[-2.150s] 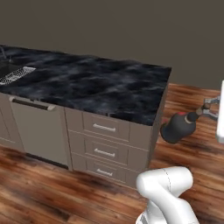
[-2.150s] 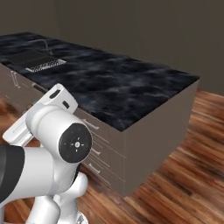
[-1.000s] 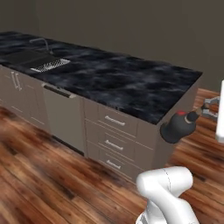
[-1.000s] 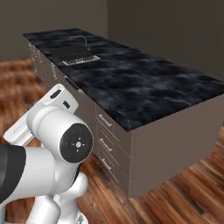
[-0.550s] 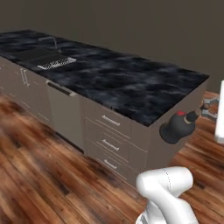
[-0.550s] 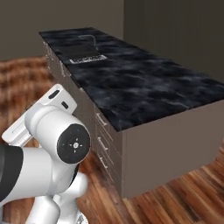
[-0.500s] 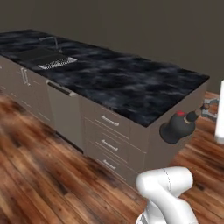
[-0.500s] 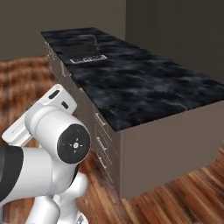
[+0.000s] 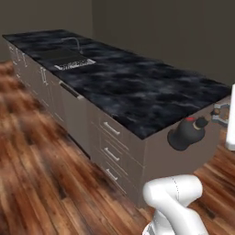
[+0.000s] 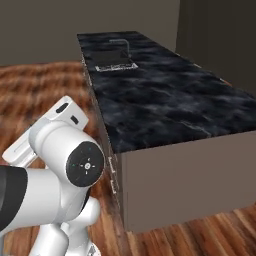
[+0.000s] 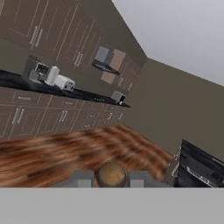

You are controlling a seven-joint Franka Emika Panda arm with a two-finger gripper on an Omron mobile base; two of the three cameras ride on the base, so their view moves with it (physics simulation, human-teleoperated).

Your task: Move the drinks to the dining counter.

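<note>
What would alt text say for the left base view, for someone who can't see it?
A dark round glass bottle with a red patch hangs in the robot's gripper beside the end of a long black marble dining counter, level with its edge. The counter has an inset sink, drawers below, and wood floor around.

A long black counter (image 9: pixel 137 92) with a white-veined marble top is seen running from the upper left of the left base view toward its right edge, and from the top centre down to the right in the right base view. An inset dark sink (image 9: pixel 69 57) with a thin curved faucet (image 9: pixel 75 43) is set into its far end. Grey drawer fronts (image 9: pixel 110 147) are carried below the top. The counter stands on a reddish-brown wooden plank floor (image 9: pixel 41 183).
</note>
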